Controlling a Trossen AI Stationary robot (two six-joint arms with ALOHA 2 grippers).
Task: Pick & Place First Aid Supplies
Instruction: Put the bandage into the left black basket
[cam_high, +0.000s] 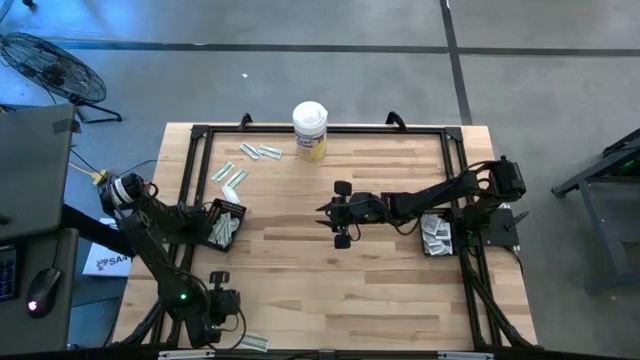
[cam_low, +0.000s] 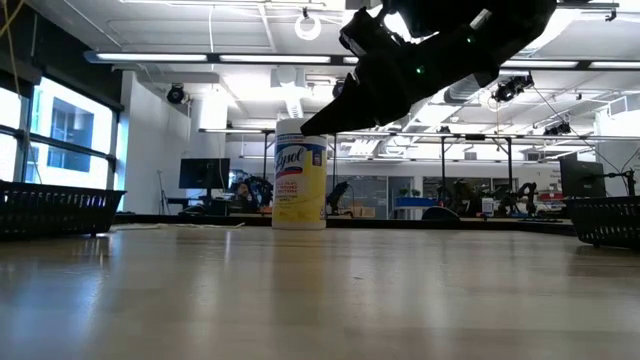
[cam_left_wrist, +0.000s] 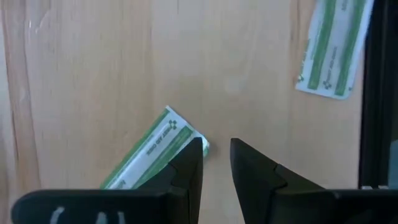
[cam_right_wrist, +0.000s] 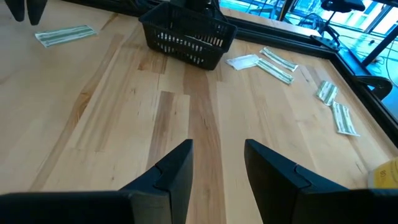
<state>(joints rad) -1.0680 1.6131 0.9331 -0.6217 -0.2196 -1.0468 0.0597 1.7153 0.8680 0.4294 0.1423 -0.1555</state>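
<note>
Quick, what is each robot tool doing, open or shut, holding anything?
Left tool: open, empty, over a green-white strip packet.
Right tool: open, empty, above the wooden table.

My left arm runs down the left side of the high view, elbow bent, wrist turned to the lower left of the frame; my left gripper (cam_high: 222, 300) points straight down there, its fingers (cam_left_wrist: 186, 168) standing slightly apart with a narrow gap between them; my right arm reaches in from the right edge toward the centre of the frame, held level and raised; my right gripper (cam_high: 342, 214) sits at mid-frame, fingers (cam_right_wrist: 171, 171) spread, nothing between them.
</note>
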